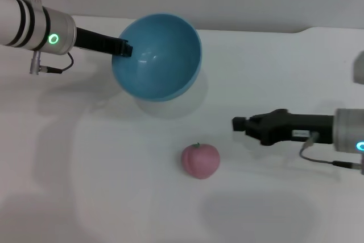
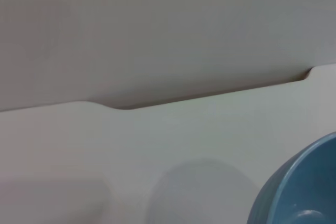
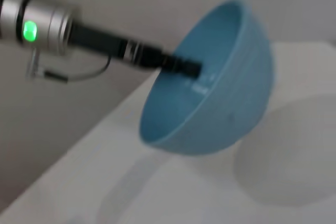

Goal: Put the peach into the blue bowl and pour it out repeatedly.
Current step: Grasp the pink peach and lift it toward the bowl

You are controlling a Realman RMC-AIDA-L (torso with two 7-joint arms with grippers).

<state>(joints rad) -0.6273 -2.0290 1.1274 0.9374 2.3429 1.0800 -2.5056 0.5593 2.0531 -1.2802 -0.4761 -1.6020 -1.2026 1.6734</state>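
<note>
In the head view we see the peach (image 1: 200, 161) on the table at about eight o'clock from our right gripper (image 1: 238, 124), whose opening we cannot tell, while our left gripper (image 1: 124, 49) clamps the tipped, lifted blue bowl (image 1: 162, 61) by its rim.

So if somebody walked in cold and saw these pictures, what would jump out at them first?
Most striking is the blue bowl, lifted off the white table and tilted, with the left gripper clamped on its rim at the far left. Below it, the peach lies alone on the table, outside the bowl. The right gripper hovers beside the peach on the right, not touching it.
</note>
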